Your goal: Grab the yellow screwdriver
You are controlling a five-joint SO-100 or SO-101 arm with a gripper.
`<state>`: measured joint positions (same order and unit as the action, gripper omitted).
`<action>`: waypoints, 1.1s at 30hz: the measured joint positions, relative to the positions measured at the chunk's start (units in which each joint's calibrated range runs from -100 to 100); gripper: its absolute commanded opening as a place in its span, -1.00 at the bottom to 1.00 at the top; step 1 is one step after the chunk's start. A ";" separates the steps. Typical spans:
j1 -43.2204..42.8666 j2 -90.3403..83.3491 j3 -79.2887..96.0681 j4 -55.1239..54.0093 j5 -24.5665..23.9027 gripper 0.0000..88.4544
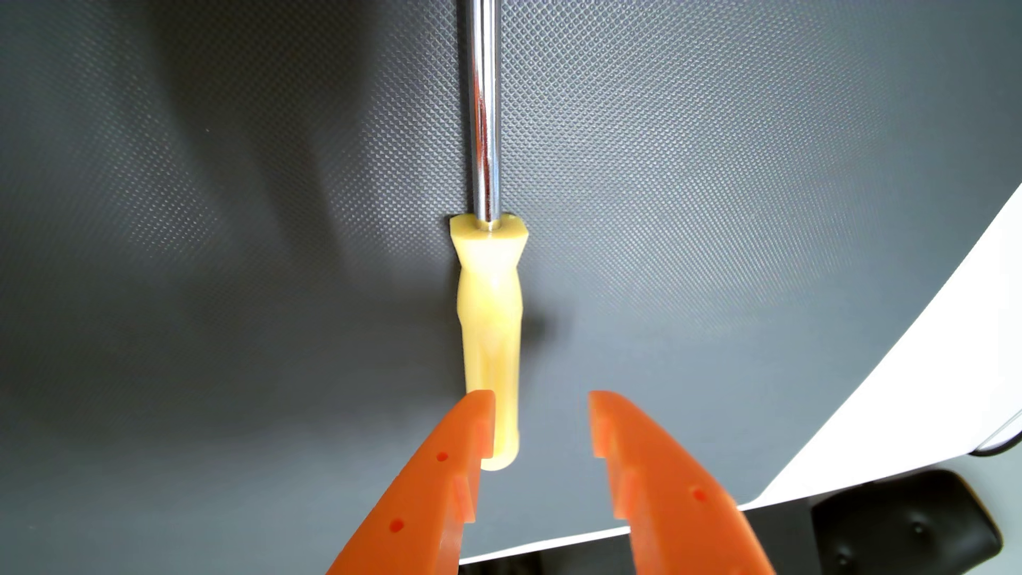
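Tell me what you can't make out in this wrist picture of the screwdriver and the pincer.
- Screwdriver tip: the metal shaft runs off the top edge in the wrist view, so the blade type cannot be told.
- Handle end: partly covered by the left orange finger.
- Pincer: the fingers are cut off by the bottom edge; the arm behind is unseen.
- Dark object at the lower right: cut off and blurred, unidentifiable.
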<state>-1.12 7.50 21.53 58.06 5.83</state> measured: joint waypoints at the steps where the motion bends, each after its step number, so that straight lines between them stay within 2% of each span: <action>1: 0.00 0.00 0.00 0.00 0.00 -0.64; 33: -3.07 0.25 3.79 2.35 -0.05 -0.62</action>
<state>-4.19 7.76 25.33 60.42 5.78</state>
